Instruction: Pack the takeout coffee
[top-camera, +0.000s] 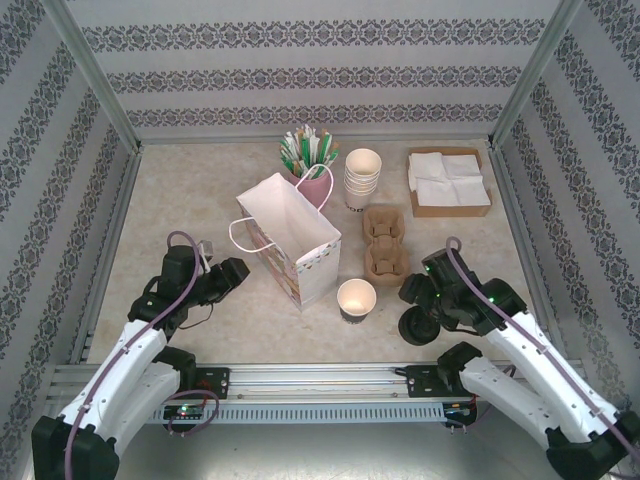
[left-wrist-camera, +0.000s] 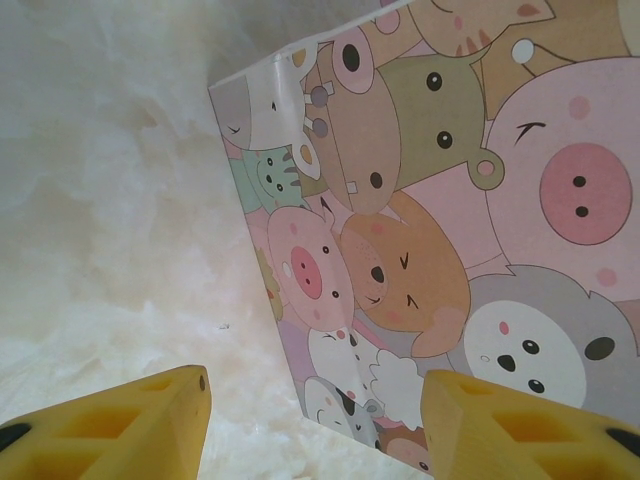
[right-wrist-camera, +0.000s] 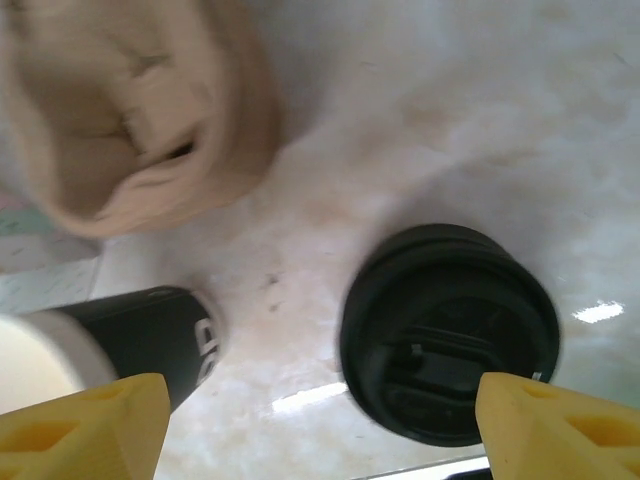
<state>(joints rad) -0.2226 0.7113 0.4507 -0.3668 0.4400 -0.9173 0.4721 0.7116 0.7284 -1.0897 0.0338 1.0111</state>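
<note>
Right gripper (right-wrist-camera: 322, 400) spread wide, empty, over black lid (right-wrist-camera: 450, 330) at lower right. Cup (top-camera: 356, 298) uncapped, bottom centre, beside bag (top-camera: 290, 240). Left gripper (left-wrist-camera: 315, 385) spread, empty. Risk: lid off-centre, closing fingers may shove it aside.

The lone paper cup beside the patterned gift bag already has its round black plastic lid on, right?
No. The lone paper cup beside the patterned gift bag is open-topped; the round black plastic lid lies on the table beside it, under the open right gripper. The top external view shows it.
</note>
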